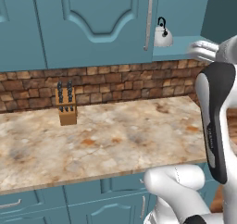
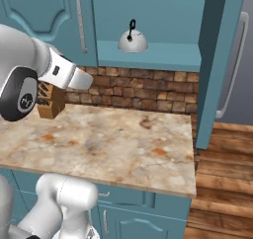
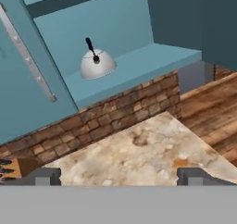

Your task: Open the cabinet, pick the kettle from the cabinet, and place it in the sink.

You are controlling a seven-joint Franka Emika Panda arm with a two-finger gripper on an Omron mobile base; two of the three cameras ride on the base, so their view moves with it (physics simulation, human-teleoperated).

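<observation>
My gripper [image 3: 118, 176] is hanging with its two fingertips [image 3: 44, 176] spread wide apart, holding nothing, above the marbled counter [image 3: 139, 158]. The kettle [image 3: 96, 63] is sitting upright on the shelf of the cabinet [image 2: 163, 55], whose right door [image 2: 220, 60] is standing open, and I am looking at it from well apart. A knife block [image 1: 66, 105] is standing on the counter by the brick wall [image 1: 120, 82].

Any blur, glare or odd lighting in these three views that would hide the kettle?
Left base view: flat even light, kettle small but sharp, arm blocks the right edge. Right base view: kettle clear, soft highlight, no glare. Hand view: tilted, slightly coarse; kettle plain above the open gripper.
</observation>
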